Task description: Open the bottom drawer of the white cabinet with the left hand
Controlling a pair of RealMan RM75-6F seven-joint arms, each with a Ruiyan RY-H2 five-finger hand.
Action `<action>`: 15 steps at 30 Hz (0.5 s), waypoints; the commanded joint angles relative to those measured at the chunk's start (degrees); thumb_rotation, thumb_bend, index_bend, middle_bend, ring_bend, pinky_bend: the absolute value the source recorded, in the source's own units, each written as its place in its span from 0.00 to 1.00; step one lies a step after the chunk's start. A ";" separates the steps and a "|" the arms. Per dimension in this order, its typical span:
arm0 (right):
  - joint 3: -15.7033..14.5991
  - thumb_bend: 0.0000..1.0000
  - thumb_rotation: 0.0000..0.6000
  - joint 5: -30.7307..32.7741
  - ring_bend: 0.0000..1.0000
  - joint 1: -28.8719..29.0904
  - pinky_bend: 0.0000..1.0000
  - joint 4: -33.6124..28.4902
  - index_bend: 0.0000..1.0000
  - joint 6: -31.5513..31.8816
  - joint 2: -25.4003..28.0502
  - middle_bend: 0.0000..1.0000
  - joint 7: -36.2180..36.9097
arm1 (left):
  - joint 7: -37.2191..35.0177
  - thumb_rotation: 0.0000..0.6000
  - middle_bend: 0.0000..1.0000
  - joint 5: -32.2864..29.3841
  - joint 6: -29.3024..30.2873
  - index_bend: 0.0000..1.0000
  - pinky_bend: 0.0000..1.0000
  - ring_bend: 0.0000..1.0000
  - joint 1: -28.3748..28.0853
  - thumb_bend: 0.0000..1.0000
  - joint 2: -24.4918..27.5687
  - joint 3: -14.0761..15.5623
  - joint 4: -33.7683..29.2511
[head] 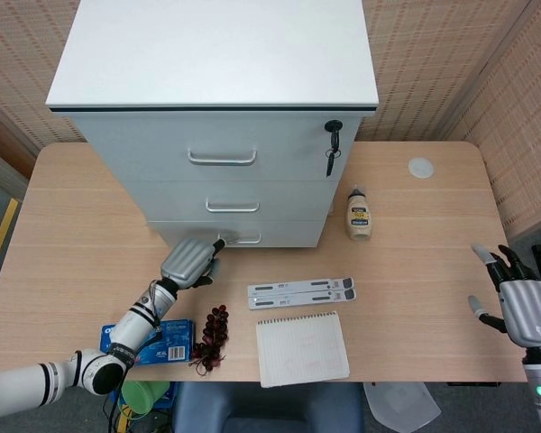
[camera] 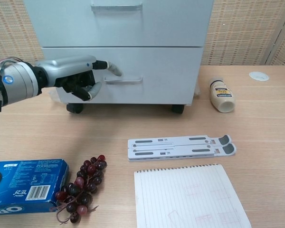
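The white cabinet (head: pixel 216 54) stands at the back of the table with three drawers, and its bottom drawer (camera: pixel 166 76) is closed. My left hand (camera: pixel 76 78) is low in front of that drawer. One finger (camera: pixel 111 68) reaches out to just above the left end of the drawer's metal handle (camera: pixel 124 81), while the others curl under. It holds nothing, and I cannot tell whether the fingertip touches. In the head view the left hand (head: pixel 191 262) sits just left of the handle (head: pixel 240 239). My right hand (head: pixel 521 307) is held above the table's right edge with its fingers spread and empty.
A white folding stand (camera: pixel 180 146) and a notebook (camera: pixel 190 199) lie in front of the cabinet. Grapes (camera: pixel 83 185) and a blue Oreo box (camera: pixel 23 184) sit at the front left. A sauce bottle (camera: pixel 221 95) lies right of the cabinet. Keys (head: pixel 332 149) hang from the top drawer.
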 commanded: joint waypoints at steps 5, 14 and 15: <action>-0.02 0.28 1.00 0.18 0.17 -0.11 0.31 0.02 0.10 0.03 0.04 0.23 0.06 | -0.08 1.00 0.92 -1.44 0.02 0.16 1.00 0.96 -1.07 0.69 -0.42 0.06 1.03; -0.13 0.28 1.00 0.35 0.17 -0.32 0.31 0.13 0.10 0.08 0.05 0.23 0.25 | 0.14 1.00 0.92 -3.10 -0.14 0.19 1.00 0.96 -2.24 0.69 -0.95 0.60 1.87; -0.14 0.28 1.00 0.37 0.17 -0.36 0.31 0.18 0.10 0.13 0.03 0.23 0.27 | 0.20 1.00 0.92 -3.38 -0.15 0.19 1.00 0.96 -2.40 0.69 -0.98 0.62 1.98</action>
